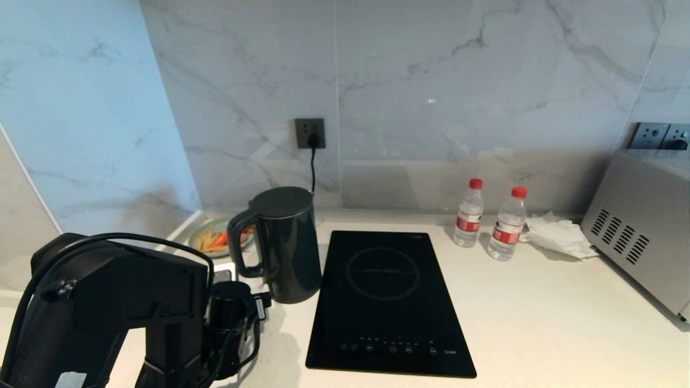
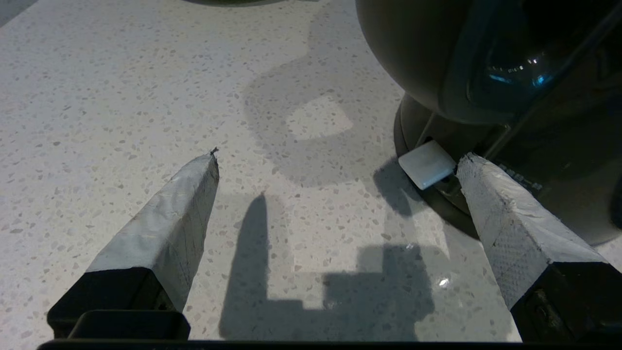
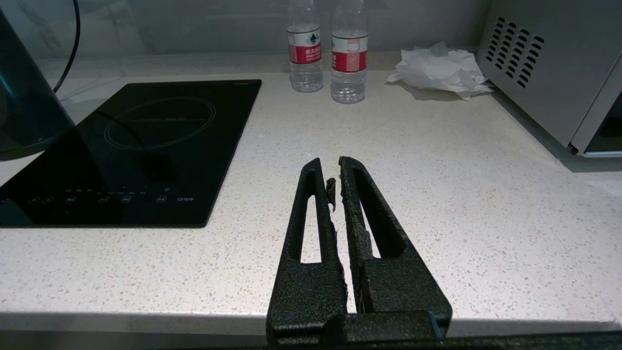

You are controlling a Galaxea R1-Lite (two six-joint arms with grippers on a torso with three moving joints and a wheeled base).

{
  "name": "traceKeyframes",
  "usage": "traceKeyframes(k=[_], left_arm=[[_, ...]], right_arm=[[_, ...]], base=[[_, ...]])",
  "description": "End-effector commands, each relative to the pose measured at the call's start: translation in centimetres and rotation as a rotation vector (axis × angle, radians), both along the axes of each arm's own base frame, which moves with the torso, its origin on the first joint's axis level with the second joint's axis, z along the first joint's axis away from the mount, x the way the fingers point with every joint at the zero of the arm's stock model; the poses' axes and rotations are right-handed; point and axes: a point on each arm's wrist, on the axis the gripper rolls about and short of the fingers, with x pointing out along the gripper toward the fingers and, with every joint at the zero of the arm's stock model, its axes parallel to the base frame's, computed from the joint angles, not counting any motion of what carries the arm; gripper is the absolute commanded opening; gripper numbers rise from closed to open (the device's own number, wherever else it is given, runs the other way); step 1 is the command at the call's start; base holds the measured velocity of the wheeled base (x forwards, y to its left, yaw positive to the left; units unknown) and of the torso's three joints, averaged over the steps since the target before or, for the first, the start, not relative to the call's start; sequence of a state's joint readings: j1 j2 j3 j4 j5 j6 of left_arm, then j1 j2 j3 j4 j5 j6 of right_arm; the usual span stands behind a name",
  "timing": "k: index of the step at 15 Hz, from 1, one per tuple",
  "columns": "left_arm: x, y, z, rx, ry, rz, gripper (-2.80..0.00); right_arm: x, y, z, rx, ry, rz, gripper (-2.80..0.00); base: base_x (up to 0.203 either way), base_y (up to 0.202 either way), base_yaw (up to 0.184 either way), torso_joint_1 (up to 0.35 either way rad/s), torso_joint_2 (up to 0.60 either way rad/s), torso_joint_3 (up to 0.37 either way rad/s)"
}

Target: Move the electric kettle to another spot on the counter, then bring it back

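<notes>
The electric kettle (image 1: 285, 242), a tall glossy black jug with a loop handle facing left, stands on the white speckled counter (image 1: 539, 312) just left of the hob. My left arm (image 1: 108, 302) reaches in low from the front left, toward the foot of the handle. In the left wrist view my left gripper (image 2: 338, 158) is wide open over bare counter (image 2: 121, 97), nothing between its taped fingers. One fingertip (image 2: 469, 167) is beside the kettle's (image 2: 418, 58) white switch tab (image 2: 426, 164). My right gripper (image 3: 330, 163) hangs shut and empty at the counter's front edge.
A black induction hob (image 1: 388, 302) lies right of the kettle. To the right of it are two water bottles (image 1: 469, 213), crumpled tissue (image 1: 558, 234) and a grey oven (image 1: 641, 242). A plate of food (image 1: 215, 237) sits behind the kettle. A cord hangs from the wall socket (image 1: 310, 133).
</notes>
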State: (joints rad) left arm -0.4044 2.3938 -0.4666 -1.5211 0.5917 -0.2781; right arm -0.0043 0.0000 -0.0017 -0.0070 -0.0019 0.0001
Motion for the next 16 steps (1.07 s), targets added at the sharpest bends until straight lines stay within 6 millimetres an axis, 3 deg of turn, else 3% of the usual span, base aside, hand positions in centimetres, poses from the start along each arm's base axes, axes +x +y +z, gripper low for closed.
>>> traceKeyframes(k=[1, 16], left_arm=[[0.31, 0.13, -0.07, -0.004, -0.012, 0.015, 0.0], [0.69, 0.16, -0.97, 0.011, 0.0, 0.028, 0.0]], right_arm=[[0.0, 0.0, -0.01, 0.0, 0.001, 0.0, -2.8], [0.0, 0.0, -0.01, 0.0, 0.001, 0.0, -2.8]], base=[[0.0, 0.0, 0.0, 0.0, 0.0, 0.0], [0.0, 0.0, 0.0, 0.0, 0.0, 0.0]])
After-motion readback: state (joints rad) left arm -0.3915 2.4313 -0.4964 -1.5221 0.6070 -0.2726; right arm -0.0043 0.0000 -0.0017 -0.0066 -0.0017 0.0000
